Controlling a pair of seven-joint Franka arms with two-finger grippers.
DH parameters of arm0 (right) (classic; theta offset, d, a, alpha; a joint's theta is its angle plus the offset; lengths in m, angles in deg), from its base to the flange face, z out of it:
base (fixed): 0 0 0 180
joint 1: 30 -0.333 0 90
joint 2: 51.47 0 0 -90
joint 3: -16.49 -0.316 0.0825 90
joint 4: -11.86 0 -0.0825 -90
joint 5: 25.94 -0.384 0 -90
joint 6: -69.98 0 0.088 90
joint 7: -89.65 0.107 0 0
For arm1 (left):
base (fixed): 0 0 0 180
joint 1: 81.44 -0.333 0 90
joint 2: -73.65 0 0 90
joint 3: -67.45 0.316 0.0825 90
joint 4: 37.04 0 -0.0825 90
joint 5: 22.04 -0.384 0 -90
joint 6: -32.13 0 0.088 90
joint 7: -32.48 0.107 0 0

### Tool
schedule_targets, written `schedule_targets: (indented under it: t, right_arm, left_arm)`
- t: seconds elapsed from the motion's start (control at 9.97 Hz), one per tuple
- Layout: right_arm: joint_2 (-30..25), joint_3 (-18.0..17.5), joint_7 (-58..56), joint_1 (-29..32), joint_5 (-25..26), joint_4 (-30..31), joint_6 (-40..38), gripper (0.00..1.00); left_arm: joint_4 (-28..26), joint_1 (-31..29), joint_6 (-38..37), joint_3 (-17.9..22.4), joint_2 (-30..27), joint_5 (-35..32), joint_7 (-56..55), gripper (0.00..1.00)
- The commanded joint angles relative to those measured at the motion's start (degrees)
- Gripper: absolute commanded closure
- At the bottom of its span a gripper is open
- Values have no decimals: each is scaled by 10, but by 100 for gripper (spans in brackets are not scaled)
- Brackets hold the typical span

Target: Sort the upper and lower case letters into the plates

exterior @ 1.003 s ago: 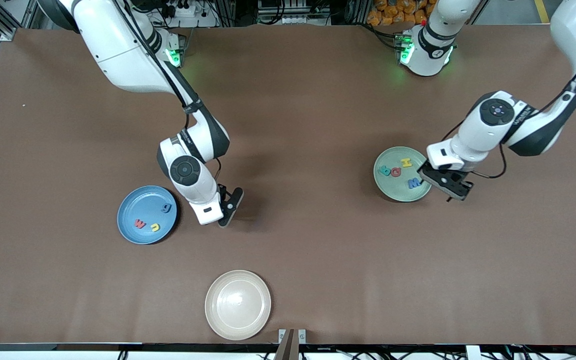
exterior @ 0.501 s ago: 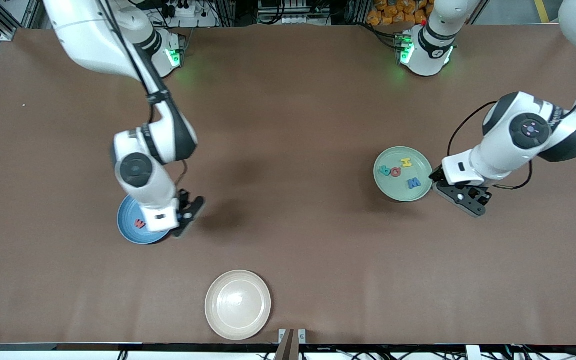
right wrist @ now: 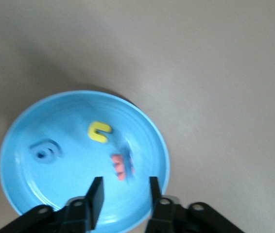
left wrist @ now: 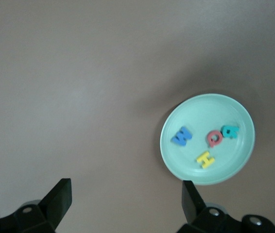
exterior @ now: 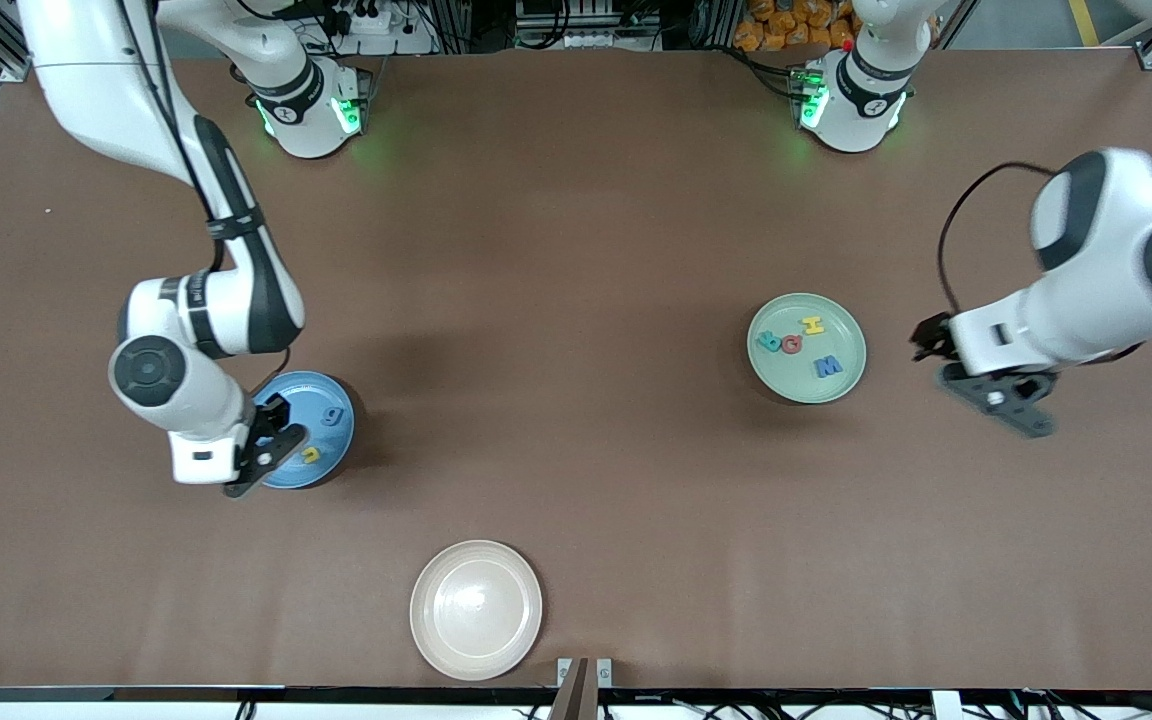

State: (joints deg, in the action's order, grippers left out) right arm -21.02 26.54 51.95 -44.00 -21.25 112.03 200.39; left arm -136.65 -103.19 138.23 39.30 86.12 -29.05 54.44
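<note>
Sorting looks close to finished, going by what lies in the dishes. Taking the cream-white plate at the bench's near edge as landmark: the blue plate sits farther from the front camera than it, toward the right arm's end, and the mint green plate farther again, toward the left arm's end.

Counted, there are three plates. The mint green plate holds four letters: a blue M, a yellow H, a red one and a teal one. The blue plate shows four: a yellow letter, a blue one, a red one and another just released over the red. That makes eight; no loose letter shows on the bench, and the cream-white plate is bare.

The right gripper hangs over the blue plate's edge, fingers a little apart and holding nothing. The left gripper hovers over bare bench beside the mint green plate, fingers spread wide and empty.
</note>
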Motion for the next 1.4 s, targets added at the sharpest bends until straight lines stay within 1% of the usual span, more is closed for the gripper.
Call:
schedule_targets:
  t: [0.0,0.1,0.2,0.3,0.4,0.5,0.7,0.8,0.9,1.0,1.3]
  right_arm:
    - [-34,-6,86,14,-3,7,-42,0]
    - [-62,-23,154,25,-2,10,-85,0]
    - [-88,-59,190,66,-2,15,-116,0]
    - [-122,-77,221,86,-2,39,-123,0]
    - [-154,-78,257,86,-2,54,-124,0]
    - [-185,-78,279,86,-2,53,-146,0]
    - [-249,-81,282,109,-12,37,-194,0]
    - [-266,-81,279,123,-36,10,-226,0]
    - [-271,-78,277,135,-50,-26,-264,0]
    - [-275,-77,280,141,-50,-61,-294,0]
    - [-296,-72,313,152,-49,-122,-381,0]
  left_arm:
    - [25,108,-71,133,-59,47,6,0]
    - [26,137,-87,173,-87,63,-15,0]
    - [29,163,-88,194,-112,85,-88,0]
    - [36,170,-87,199,-128,88,-167,0]
    - [41,176,-87,199,-139,86,-243,0]
    - [55,181,-85,201,-139,84,-279,0]
    - [52,188,-87,203,-155,82,-290,0]
    - [47,189,-88,203,-171,82,-283,0]
    - [51,201,-90,203,-176,82,-283,0]
    - [51,207,-99,204,-177,82,-290,0]
    - [49,207,-100,203,-172,82,-259,0]
